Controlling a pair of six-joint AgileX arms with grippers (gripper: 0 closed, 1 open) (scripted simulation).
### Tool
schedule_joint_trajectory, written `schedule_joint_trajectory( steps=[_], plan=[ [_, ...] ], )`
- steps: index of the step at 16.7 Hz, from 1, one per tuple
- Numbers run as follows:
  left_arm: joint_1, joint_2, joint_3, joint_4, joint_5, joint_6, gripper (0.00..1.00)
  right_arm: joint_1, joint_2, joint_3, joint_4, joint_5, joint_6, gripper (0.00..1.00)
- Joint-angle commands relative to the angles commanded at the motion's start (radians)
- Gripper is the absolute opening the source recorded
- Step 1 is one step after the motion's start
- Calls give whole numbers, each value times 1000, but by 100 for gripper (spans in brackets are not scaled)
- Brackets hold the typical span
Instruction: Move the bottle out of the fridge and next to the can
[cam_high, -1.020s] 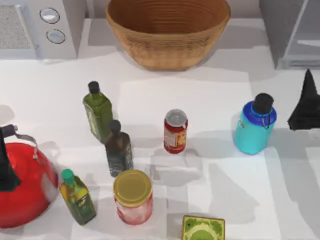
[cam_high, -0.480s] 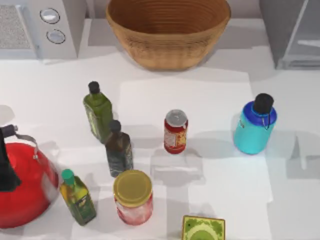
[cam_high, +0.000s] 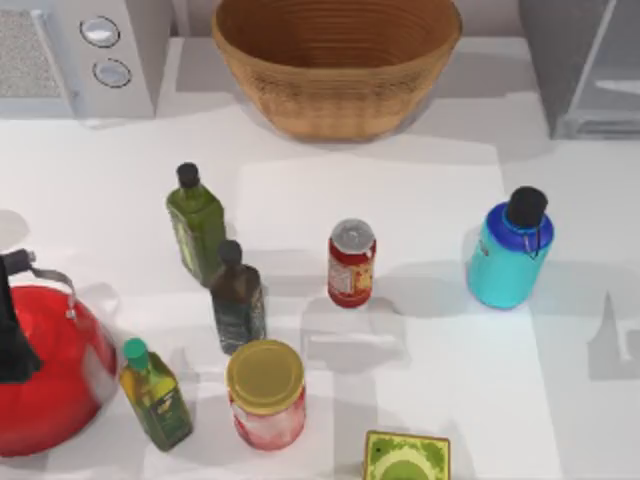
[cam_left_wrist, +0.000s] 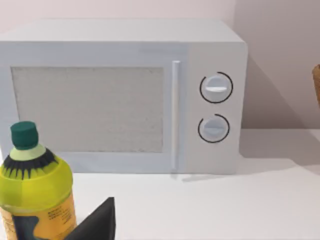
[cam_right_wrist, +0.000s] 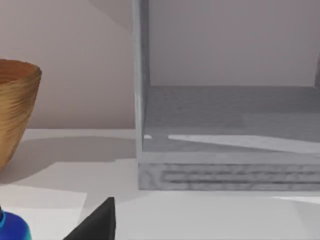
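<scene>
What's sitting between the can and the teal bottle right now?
Nothing: in the top view the stretch of white table between the red can and the teal bottle is bare, crossed by shadow. The two stand upright and apart.

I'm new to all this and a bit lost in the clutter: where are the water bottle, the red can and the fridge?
bottle (cam_high: 503, 268), top view, on its teal body.
can (cam_high: 351, 268), top view, on its red side.
fridge (cam_right_wrist: 220, 175), right wrist view, on its grey base front.

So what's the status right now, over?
Bottle upright on the table, out of the fridge. Can stands apart to its left, bare gap between. Nothing in the way.
</scene>
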Motion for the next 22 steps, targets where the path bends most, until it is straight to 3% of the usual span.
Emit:
schedule_joint_trajectory(
  steps=[5, 9, 22],
  plan=[
    [0, 0, 0, 0, 0, 0, 100, 2, -7, 13, -10, 2, 0, 100],
    [0, 0, 0, 0, 0, 0, 100, 0, -115, 102, -160, 3, 0, 100],
    [0, 0, 0, 0, 0, 0, 100, -2, -685, 569, -1270, 0, -8, 100]
  ],
)
